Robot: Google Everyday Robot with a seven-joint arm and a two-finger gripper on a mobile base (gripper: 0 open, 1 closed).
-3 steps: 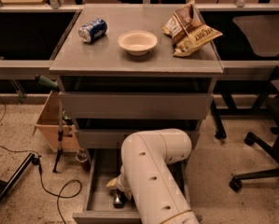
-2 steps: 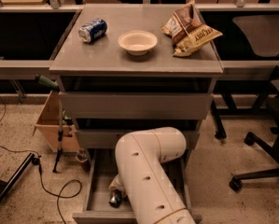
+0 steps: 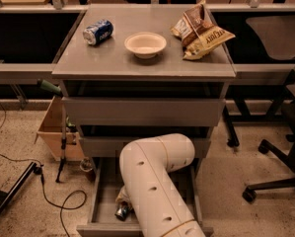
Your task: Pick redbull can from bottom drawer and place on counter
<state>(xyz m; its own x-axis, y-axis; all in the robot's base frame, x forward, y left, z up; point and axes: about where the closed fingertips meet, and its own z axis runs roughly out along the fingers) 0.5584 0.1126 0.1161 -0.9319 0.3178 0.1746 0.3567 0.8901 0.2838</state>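
Observation:
The bottom drawer (image 3: 103, 197) is pulled open at floor level under the grey cabinet. A small can with a silver top, the redbull can (image 3: 122, 211), lies on the drawer floor near its front left. My white arm (image 3: 154, 181) reaches down into the drawer and covers most of it. My gripper (image 3: 123, 196) is inside the drawer, closed around the can, mostly hidden behind the arm. The grey counter (image 3: 137, 65) is the cabinet top above.
On the counter lie a dark-blue soda can (image 3: 97, 32) on its side, a white bowl (image 3: 145, 44) and chip bags (image 3: 201, 29). A cardboard box (image 3: 53, 132) stands left of the cabinet, with cables on the floor. Office chair bases (image 3: 280, 177) stand at right.
My arm has swung a little to the left over the drawer. The can still lies on the drawer floor.

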